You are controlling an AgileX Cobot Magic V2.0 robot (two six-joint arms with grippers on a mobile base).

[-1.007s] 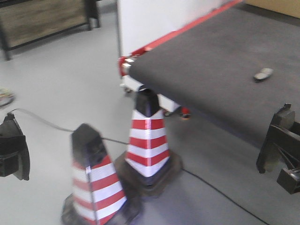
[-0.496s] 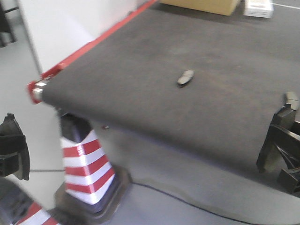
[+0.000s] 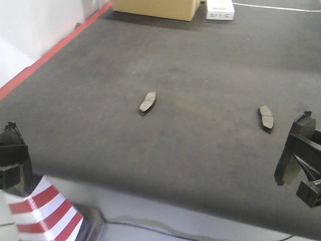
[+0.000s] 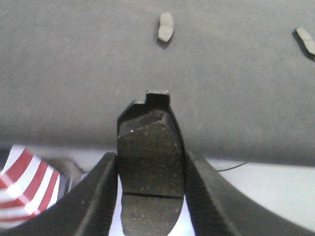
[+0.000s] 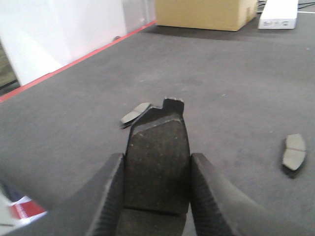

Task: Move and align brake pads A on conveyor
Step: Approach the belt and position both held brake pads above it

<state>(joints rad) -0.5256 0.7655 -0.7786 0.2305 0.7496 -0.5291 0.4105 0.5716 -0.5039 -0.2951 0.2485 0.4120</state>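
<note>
Both jaws are clamped: the left gripper pinches one brake pad, the right gripper another. Two more pads lie flat, well apart, on the conveyor, nearer than the cardboard box.

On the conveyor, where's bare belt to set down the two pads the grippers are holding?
The conveyor is mostly bare: a wide patch between the left pad and right pad, the near strip before them, and the stretch behind toward the cardboard box. Only the far edge and the spots under those two pads are occupied.
</note>
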